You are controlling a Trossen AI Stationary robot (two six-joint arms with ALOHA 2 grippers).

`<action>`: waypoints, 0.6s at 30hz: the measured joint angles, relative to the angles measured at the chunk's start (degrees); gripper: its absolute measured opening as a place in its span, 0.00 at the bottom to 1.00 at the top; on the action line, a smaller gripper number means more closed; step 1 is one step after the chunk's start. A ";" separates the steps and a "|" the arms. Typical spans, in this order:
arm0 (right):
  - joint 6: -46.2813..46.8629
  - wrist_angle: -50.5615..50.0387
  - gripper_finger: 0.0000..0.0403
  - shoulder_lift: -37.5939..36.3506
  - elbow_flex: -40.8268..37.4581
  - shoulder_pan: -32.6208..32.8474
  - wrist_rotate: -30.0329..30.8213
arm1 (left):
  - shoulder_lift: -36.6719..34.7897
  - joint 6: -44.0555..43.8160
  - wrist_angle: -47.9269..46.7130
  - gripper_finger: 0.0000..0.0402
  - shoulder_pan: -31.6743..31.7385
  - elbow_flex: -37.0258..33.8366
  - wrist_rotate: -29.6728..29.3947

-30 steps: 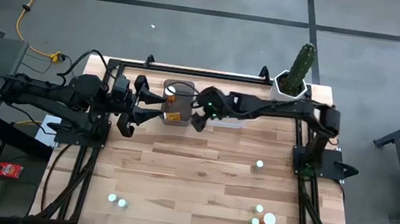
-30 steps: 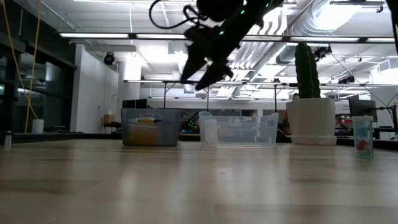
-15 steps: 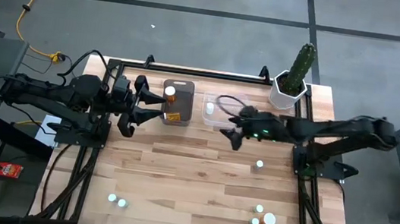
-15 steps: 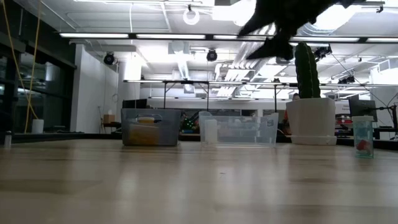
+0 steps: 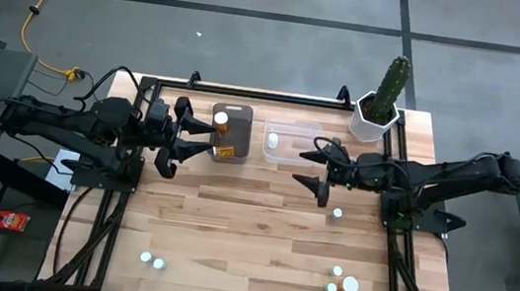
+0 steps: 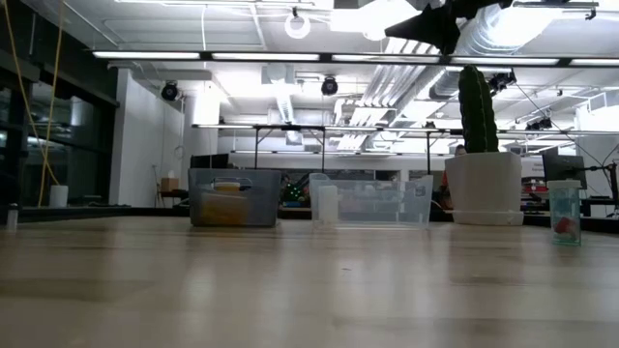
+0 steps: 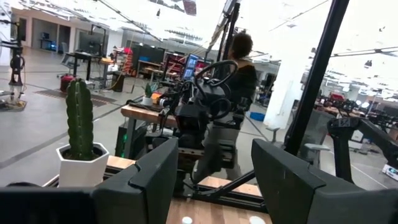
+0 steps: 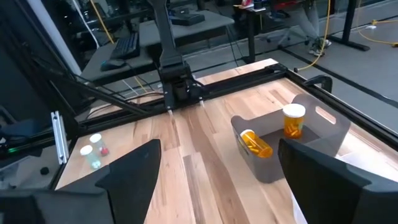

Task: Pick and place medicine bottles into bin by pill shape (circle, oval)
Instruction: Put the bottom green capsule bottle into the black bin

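Inside bin (image 8: 292, 146): upright bottle (image 8: 293, 120), toppled bottle (image 8: 255, 143).

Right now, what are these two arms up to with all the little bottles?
They are sorting small bottles into two bins. The right gripper hangs open and empty above the table beside the clear bin, close to a loose bottle. The left gripper waits open next to the grey bin, which holds amber bottles. More bottles lie loose at the near edge.
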 joint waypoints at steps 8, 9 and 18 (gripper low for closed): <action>-0.07 -0.03 0.79 0.00 0.00 0.05 -0.02 | 0.00 1.00 -0.08 0.49 0.00 0.00 -0.02; -0.06 -0.03 0.79 0.00 0.00 0.05 -0.02 | 0.00 1.31 -0.41 0.49 0.00 0.00 -0.04; 1.45 -0.03 0.79 0.02 0.00 0.05 -0.09 | 0.20 0.26 -5.51 0.49 -0.03 0.00 -0.59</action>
